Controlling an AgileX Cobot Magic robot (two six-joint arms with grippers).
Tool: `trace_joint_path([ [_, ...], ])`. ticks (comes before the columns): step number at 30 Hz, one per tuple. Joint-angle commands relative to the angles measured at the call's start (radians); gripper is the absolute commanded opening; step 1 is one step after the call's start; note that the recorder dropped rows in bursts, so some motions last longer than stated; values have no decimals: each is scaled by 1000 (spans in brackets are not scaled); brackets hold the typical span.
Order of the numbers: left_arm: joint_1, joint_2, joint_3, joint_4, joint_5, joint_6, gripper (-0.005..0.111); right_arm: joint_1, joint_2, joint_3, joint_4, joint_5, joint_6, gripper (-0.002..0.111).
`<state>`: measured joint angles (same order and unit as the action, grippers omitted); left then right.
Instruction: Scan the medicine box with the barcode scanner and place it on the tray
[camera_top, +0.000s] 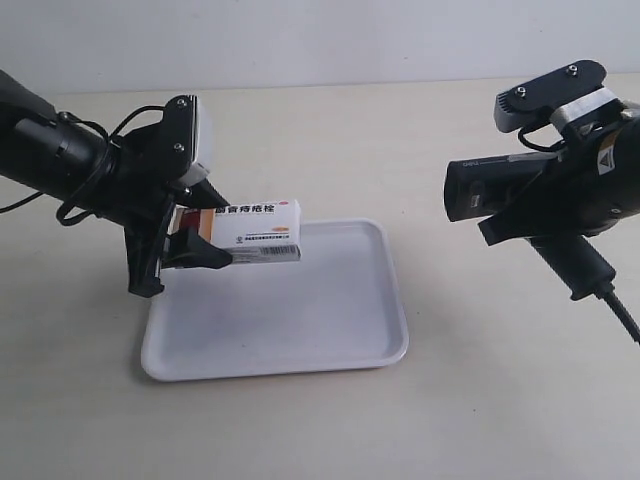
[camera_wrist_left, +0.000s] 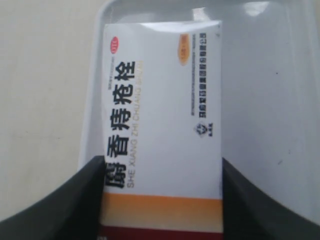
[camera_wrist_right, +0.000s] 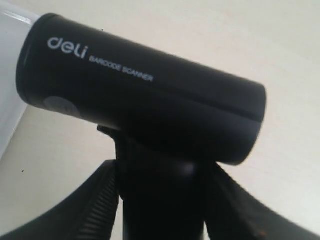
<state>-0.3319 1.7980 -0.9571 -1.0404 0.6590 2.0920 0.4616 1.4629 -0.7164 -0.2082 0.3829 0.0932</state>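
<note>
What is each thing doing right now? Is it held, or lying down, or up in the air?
medicine box: held up above the tray, gripped at its orange and red end.
barcode scanner: held up off the table, head pointing toward the box.
tray: flat on the table, nothing lying on it.
left tool: shut on the medicine box.
right tool: shut on the scanner's handle.

Black arms (camera_top: 60, 155), looped cables, white-capped wrists, silver screws.

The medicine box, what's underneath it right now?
The medicine box hangs in the left tool, above the back-left part of the white tray. Only bare tray shows beneath it. The patch straight under the box is hidden in the left wrist view.
</note>
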Motion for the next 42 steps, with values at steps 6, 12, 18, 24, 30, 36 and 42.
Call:
trace_joint_path([
  [6,-1,35,-27,-18,67,2,2,3,90,-9,-9,-105,42,0],
  [12,-5,128,-27,-188,40,2,2,3,213,-9,-9,-209,66,0],
  [18,-5,203,-27,-281,13,2,7,3,315,-9,-9,-258,93,0],
  [24,-7,218,-32,-283,-8,2,42,3,352,-9,26,-272,93,3],
  [30,-7,220,-32,-265,20,-7,79,3,352,-9,52,-278,99,40],
  [36,-7,201,-32,-222,58,-7,98,3,326,-9,83,-269,97,85],
  [42,-5,27,-32,-222,89,-104,95,3,104,-64,83,-64,87,79],
])
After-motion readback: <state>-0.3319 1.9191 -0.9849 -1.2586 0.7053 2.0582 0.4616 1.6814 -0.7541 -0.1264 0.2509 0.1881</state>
